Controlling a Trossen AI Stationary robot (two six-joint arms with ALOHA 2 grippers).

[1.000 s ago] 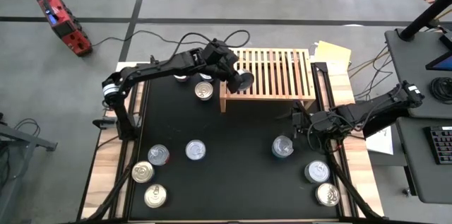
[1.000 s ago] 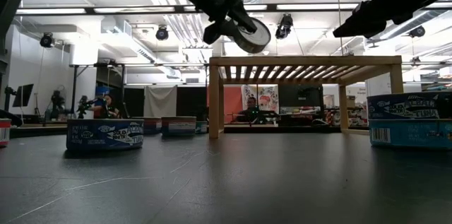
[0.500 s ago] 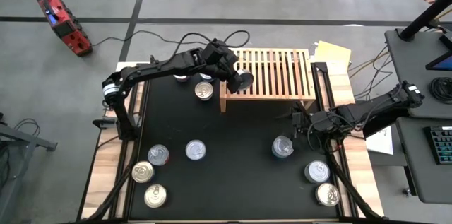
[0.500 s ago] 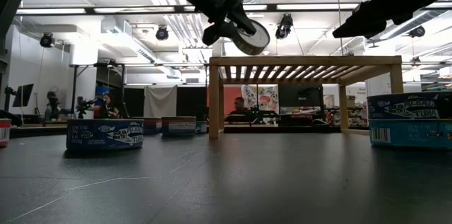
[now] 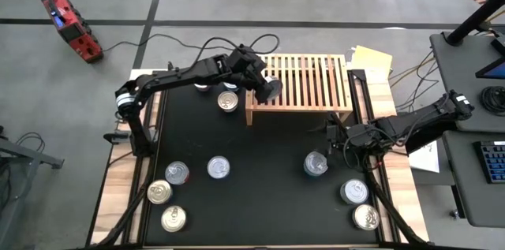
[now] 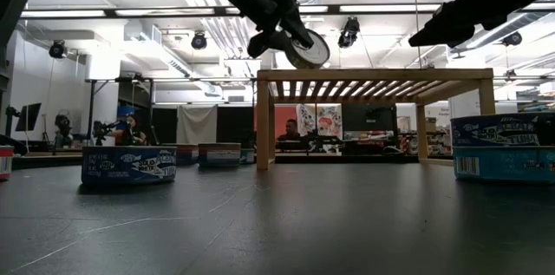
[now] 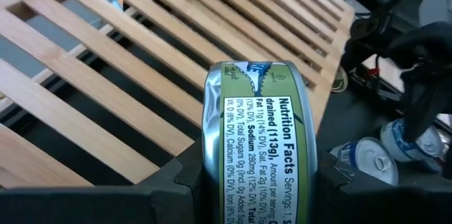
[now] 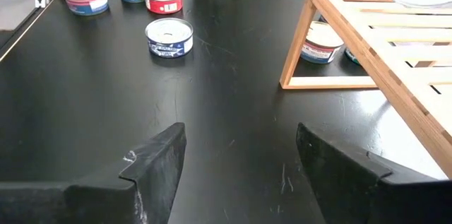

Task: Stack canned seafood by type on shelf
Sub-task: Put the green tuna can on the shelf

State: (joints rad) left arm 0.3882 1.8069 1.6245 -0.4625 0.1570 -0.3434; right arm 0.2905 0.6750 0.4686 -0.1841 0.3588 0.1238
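My left tool [image 5: 268,89] pinches a green-labelled tin [image 7: 258,146] on its edge, lid sideways, held in the air just above the left end of the shelf [image 5: 312,76], which stands at the far edge of the black mat [image 5: 260,155] on the worktop [image 5: 118,195]. My right tool [image 5: 335,133] hangs well above the mat near its right edge with fingers [image 8: 152,160] spread and nothing between them, a blue tin [image 5: 316,163] just in front of it. Other tins lie flat toward the near left corner [image 5: 170,196], toward the near right corner [image 5: 359,203], and beside the shelf's left leg [image 5: 228,101].
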